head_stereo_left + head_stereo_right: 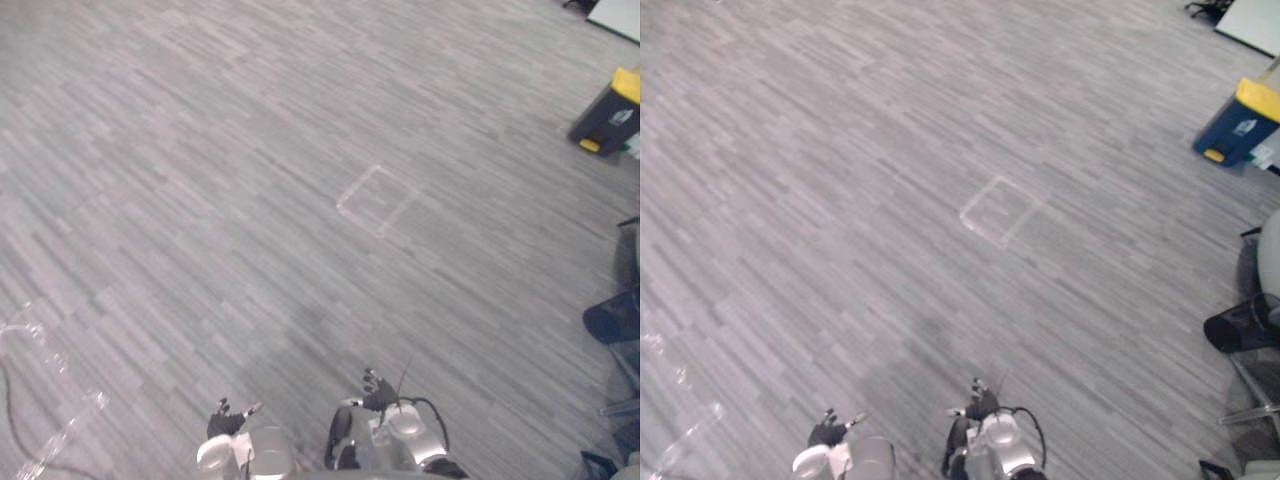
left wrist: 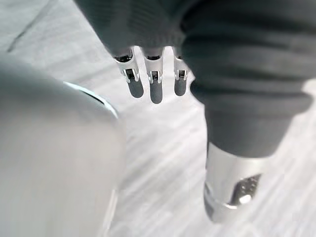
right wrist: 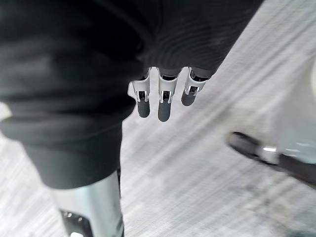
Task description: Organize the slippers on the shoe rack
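Slippers and the shoe rack must lie somewhere beyond the patch of ground the head camera looks down on. Where exactly cannot be told from these views. What lies ahead is grey striped floor (image 1: 250, 180), with a pale taped square (image 1: 376, 200) marked on it just past centre toward 1 o'clock. A dark bin with a yellow lid (image 1: 610, 115) stands far off at 2 o'clock, and a dark mesh basket (image 1: 1240, 325) sits at the edge near 4 o'clock. A strip of clear tape (image 1: 50, 400) runs across the floor at 8 o'clock.

Both hands sit low at 6 o'clock, close to the body. The left hand (image 1: 228, 418) is toward 7 o'clock and the right hand (image 1: 377, 390) is just beside it toward 5 o'clock. That carriage suits a robot with nothing in reach to grasp. The arms look parked out of the way while it finds or approaches the rack, so the task seems to be at its very start.

In the left wrist view the fingers (image 2: 156, 91) hang straight and slightly spread, the thumb well apart, with bare floor beyond them. The right hand's fingers (image 3: 164, 106) are the same. They are extended, relaxed, touching nothing and carrying nothing.
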Tool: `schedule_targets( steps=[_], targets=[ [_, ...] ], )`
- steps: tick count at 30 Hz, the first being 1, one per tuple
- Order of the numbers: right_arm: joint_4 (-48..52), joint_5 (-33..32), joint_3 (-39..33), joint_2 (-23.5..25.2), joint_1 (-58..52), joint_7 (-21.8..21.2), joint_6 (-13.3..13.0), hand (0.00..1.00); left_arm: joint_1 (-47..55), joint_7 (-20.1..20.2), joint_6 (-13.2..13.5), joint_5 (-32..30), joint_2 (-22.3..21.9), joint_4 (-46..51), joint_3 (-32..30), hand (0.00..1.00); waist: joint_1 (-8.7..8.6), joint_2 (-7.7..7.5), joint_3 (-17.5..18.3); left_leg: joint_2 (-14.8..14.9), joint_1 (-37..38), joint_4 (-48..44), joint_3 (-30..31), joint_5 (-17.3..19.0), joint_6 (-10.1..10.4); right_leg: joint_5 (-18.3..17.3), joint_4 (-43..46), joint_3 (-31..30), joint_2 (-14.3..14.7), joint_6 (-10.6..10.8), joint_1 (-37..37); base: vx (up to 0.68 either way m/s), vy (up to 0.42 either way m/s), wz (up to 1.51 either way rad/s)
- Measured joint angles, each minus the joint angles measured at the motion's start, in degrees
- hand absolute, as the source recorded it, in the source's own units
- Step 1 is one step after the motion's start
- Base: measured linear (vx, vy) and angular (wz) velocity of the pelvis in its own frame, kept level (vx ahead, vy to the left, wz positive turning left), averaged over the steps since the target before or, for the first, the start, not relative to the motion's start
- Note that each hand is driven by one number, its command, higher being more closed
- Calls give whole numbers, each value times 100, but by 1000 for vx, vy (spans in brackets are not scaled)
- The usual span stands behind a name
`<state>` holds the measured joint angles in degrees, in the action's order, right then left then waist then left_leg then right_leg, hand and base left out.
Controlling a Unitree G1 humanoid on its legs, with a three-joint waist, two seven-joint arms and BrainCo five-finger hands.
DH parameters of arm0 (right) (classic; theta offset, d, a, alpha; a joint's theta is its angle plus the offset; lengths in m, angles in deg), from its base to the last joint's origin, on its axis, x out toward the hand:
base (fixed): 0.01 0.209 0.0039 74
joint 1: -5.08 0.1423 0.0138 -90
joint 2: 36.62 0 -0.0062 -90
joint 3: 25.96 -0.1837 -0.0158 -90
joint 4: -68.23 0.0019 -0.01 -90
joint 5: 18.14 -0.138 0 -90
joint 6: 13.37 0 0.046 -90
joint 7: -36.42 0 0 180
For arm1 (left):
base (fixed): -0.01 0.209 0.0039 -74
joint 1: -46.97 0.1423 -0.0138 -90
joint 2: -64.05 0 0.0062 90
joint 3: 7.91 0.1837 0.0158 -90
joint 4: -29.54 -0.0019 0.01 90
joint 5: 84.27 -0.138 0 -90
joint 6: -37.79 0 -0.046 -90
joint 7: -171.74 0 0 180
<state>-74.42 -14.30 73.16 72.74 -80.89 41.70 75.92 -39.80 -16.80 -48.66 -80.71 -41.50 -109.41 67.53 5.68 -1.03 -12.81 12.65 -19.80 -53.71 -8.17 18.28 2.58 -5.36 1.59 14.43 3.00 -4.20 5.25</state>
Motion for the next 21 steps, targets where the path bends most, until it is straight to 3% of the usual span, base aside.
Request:
schedule_targets(
  steps=[2, 3, 4, 5, 6, 8, 10, 12, 14, 15, 16, 18, 19, 20, 21],
  targets=[
    [-12, 0, -11, 2, 45, 28, -7, 0, -72, 2, 19, 17, 27, 100, 5, 0, 76, -98, -66, -419, -271, 1643, 117, -182, -2, -205, 4, -69, -235, 197, 220, 459, 136, -14],
    [-63, 7, -55, 5, 82, 35, -14, 0, -70, 2, 42, 28, 16, 136, 26, 0, 98, -120, -78, -665, -320, 2861, 319, -659, 51, -357, 2, -113, -352, 332, 359, 623, 240, -24],
    [-116, 9, -122, 11, 98, 37, -12, 0, -75, 2, 65, 60, -15, 165, 35, 0, 145, -128, -81, -770, -233, 3557, 421, -1500, 89, -497, -4, -189, -424, 457, 501, 674, 266, -41],
    [-160, 8, -110, 5, 103, 36, -16, 0, -78, -3, 70, 71, -31, 146, 38, 0, 256, -160, -82, -836, -23, 3781, 387, -2096, 69, -574, -23, -319, -463, 533, 620, 590, 226, -34],
    [-247, 20, -89, -38, 138, 35, -30, 0, -144, 2, 66, 74, 73, 98, 42, 0, 256, -312, -106, -964, 39, 3672, 284, -1870, -33, -501, -33, -385, -618, 456, 688, 583, 213, -31],
    [-234, 24, -211, 10, 158, 39, -47, 0, -125, -8, 65, 120, 86, 98, -23, 0, 267, -307, -105, -907, 32, 3047, 149, -1409, -328, -384, 410, -490, -689, 505, 674, 577, 217, -24],
    [-284, 68, -222, 7, 131, 25, -62, 0, -77, -5, 65, 107, 127, 24, 41, 0, 249, -290, -114, -831, 427, 2702, -10, -862, -464, -415, 1876, -628, -831, 695, 371, 461, 183, -34],
    [-352, 71, -228, -44, 87, -23, -62, 0, -88, 1, 53, 107, 208, -136, 179, 0, 172, -244, -151, -802, 989, 2700, -100, -429, -459, -84, 3978, -484, -1178, 1040, -336, 428, 168, -29],
    [-350, 73, -219, -43, -16, -82, -39, 0, -44, -2, -13, 102, 282, -303, 227, 0, 61, -219, -150, -796, 1681, 2971, -185, -238, -441, -244, 5079, 144, -1561, 773, -766, 391, 115, -19],
    [-318, 73, -223, -43, -101, -79, -43, 0, -15, -1, -17, 97, 298, -353, 228, 0, 14, -211, -139, -775, 1968, 3231, -230, -202, -436, -367, 5095, 454, -1636, 652, -996, 360, 69, -13],
    [-347, 73, -218, -45, -133, -83, -32, 0, -19, 1, -22, 96, 297, -413, 227, 0, -50, -193, -138, -713, 2228, 3470, -262, -199, -415, -557, 4645, 833, -1581, 609, -1267, 451, 45, -19],
    [-347, 77, -219, -69, -31, -82, -30, 0, -32, 0, -31, 89, 278, -485, 214, 0, -74, -170, -152, -647, 2500, 3741, -359, -198, -404, -600, 3434, 1134, -1351, 610, -1660, 377, 3, -16],
    [-358, 77, -217, -85, 9, -80, -31, 0, -33, 2, -36, 65, 269, -501, 219, 0, -97, -152, -164, -636, 2617, 3861, -386, -199, -402, -511, 2765, 1210, -1210, 638, -1794, 443, -28, -3],
    [-356, 82, -210, -113, 74, -79, -77, 0, -21, 3, -39, 9, 257, -541, 273, 0, -186, -146, -173, -677, 2875, 4135, -443, -200, -398, 63, 1173, 1227, -974, 732, -2023, 442, -44, 1],
    [-357, 88, -209, -118, 102, -78, -76, 0, -24, 3, -38, -13, 257, -564, 281, 0, -207, -162, -169, -726, 2950, 4192, -453, -192, -383, 181, 946, 1198, -955, 753, -2058, 470, -63, 6]
  ],
)
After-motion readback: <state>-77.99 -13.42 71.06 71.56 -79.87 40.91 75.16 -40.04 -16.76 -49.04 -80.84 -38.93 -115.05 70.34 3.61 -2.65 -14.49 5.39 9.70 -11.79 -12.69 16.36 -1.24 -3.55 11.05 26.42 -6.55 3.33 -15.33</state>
